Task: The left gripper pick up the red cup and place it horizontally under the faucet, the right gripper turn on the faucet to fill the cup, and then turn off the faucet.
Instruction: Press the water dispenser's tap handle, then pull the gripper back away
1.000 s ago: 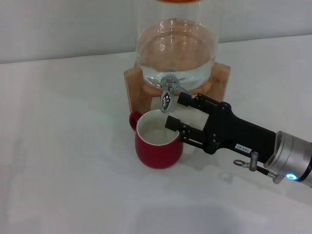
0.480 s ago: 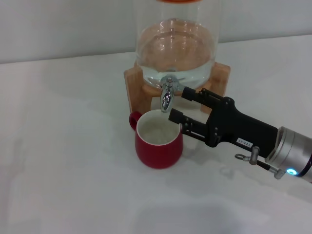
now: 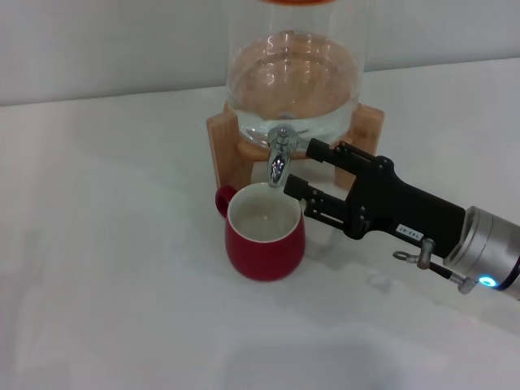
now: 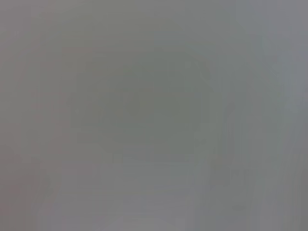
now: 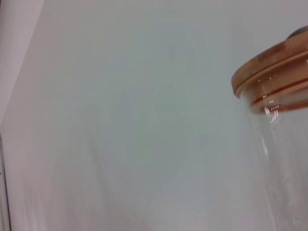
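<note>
The red cup (image 3: pixel 265 236) stands upright on the white table (image 3: pixel 106 244), directly below the spout of the faucet (image 3: pixel 279 156), its small handle turned toward my left. Pale liquid shows inside its white interior. The faucet juts from the glass dispenser (image 3: pixel 294 81) on its wooden stand (image 3: pixel 223 138). My right gripper (image 3: pixel 304 169) sits just right of the faucet, fingers spread apart with nothing between them, upper fingertip beside the lever, lower fingertip over the cup's rim. My left gripper is out of view.
</note>
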### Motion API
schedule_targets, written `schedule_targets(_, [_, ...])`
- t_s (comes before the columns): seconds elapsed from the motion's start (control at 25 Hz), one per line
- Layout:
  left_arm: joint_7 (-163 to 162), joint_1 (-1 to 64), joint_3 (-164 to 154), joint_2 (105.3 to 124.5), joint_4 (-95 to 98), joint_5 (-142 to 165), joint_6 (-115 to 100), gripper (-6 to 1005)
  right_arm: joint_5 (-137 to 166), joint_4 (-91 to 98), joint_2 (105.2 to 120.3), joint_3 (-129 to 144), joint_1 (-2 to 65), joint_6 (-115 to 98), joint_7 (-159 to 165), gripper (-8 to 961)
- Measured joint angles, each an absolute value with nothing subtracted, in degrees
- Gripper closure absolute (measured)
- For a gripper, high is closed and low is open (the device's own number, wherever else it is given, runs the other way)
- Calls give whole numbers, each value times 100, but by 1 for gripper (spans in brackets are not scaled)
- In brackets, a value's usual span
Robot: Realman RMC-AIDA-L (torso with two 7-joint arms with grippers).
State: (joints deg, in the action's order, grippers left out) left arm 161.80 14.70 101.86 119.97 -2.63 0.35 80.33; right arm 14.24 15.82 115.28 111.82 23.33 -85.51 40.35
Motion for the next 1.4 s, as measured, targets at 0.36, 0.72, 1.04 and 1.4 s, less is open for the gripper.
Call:
schedule_targets(0.36, [16180,1477,10186,11997,-264,24,8033,172,1425,1578,11509,11152,2378,-8522,4034,235])
schedule_targets(0.72, [16180,1477,10186,11997,-263,11,8034,171,1442,1573,11499,11153,2391,-8450,4033,235])
schedule_targets(1.04, [16180,1477,10187,11997,-264,0,8033,171,1452,1562,11493,11153,2391,-8445,4034,234])
schedule_targets(1.4, [16172,1481,10187,11990,-265,8,8034,171,1437,1546,11481,11152,2391,-8445,4034,235])
